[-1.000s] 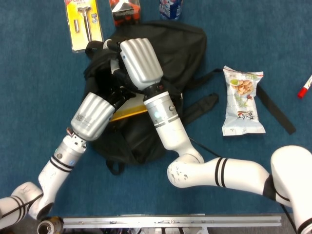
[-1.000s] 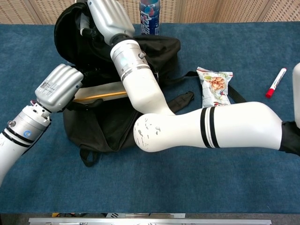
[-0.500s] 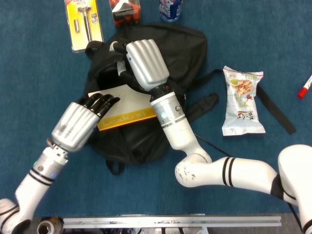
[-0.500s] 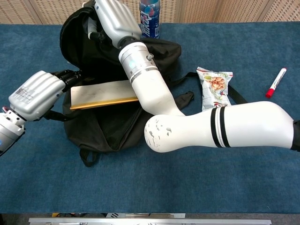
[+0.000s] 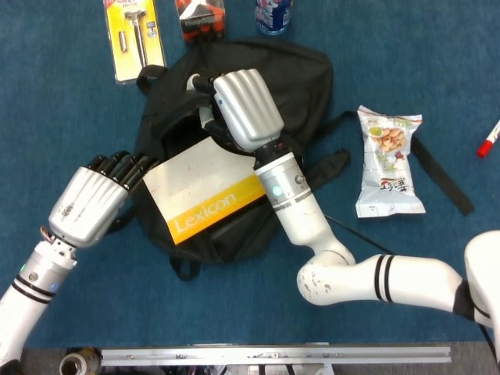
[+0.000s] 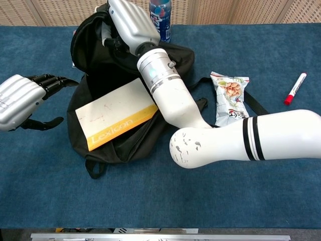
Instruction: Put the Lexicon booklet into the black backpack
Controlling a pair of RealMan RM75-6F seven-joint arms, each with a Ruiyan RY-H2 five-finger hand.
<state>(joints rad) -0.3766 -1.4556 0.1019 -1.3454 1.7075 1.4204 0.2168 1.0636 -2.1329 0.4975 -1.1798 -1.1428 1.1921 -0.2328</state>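
The Lexicon booklet [image 5: 205, 190] [image 6: 115, 118], white with a yellow band, lies face up and tilted on the black backpack [image 5: 301, 74] [image 6: 180, 52], just below its open mouth. Its far right corner is hidden under my right forearm. My right hand [image 5: 247, 108] [image 6: 131, 22] grips the upper edge of the backpack's opening and holds it up; its fingers are mostly hidden by the fabric. My left hand [image 5: 87, 206] [image 6: 19, 100] hovers left of the booklet with fingers spread and holds nothing. In the chest view it stands apart from the booklet.
A snack bag [image 5: 388, 160] [image 6: 229, 94] lies right of the backpack beside a loose strap [image 5: 442, 176]. A red marker [image 5: 489, 140] [image 6: 295, 89] is at the far right. Behind the backpack stand a bottle [image 5: 273, 13] [image 6: 160, 19], a yellow blister pack [image 5: 134, 35] and a red-black packet [image 5: 201, 14].
My left hand has let go of the booklet and pulled back to the left. The booklet has slid out and now lies flat with its cover showing. My right hand shifted slightly right.
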